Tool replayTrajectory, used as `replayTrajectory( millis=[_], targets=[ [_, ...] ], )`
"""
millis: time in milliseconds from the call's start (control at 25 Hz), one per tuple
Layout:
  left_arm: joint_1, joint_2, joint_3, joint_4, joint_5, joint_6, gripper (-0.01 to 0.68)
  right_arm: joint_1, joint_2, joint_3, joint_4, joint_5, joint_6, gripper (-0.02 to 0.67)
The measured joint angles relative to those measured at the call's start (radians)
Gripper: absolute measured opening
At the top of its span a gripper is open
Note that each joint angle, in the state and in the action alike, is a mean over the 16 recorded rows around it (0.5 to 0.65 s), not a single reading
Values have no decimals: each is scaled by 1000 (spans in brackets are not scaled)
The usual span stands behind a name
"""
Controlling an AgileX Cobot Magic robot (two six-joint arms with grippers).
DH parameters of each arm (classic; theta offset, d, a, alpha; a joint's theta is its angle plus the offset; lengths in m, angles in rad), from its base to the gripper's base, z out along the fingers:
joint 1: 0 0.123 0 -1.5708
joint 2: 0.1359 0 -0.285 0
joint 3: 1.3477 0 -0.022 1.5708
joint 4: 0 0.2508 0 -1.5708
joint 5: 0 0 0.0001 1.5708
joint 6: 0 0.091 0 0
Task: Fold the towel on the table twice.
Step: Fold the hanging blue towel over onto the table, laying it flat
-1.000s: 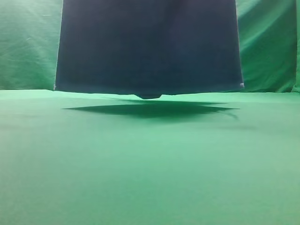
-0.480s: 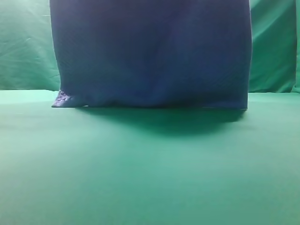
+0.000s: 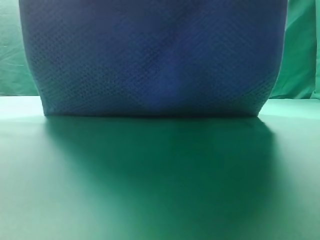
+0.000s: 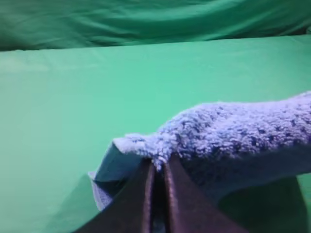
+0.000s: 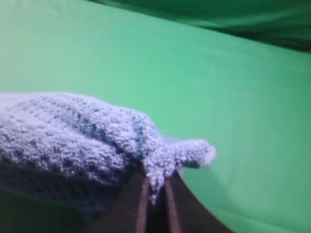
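The blue-grey towel hangs like a curtain across the exterior high view, its bottom edge resting on the green table. Both grippers are hidden above the frame there. In the left wrist view my left gripper is shut on a bunched corner of the towel, held above the table. In the right wrist view my right gripper is shut on the other corner of the towel, which drapes away to the left over the table.
A wrinkled green backdrop cloth hangs behind the table on both sides of the towel. The towel casts a wide dark shadow on the table in front of it.
The towel has come down and toward the camera: a second ago its lower edge hung above the table, now it rests on the surface and the cloth looks wider.
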Motion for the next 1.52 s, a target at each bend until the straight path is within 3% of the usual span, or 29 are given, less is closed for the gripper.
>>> replayTrajectory(
  millis=[440,880,1240,1520],
  targets=[
    [-1,-282,384,-187,-19,104,0,2,-288,427,135,-57,-4,0],
    [-2,-485,687,-334,-12,180,0,2,-503,729,272,-31,-19,0],
    [-2,-552,830,-385,1,182,0,2,-592,904,358,-11,-35,0],
    [-2,-483,859,-413,-33,183,0,2,-526,964,374,-65,-37,0]
  ],
)
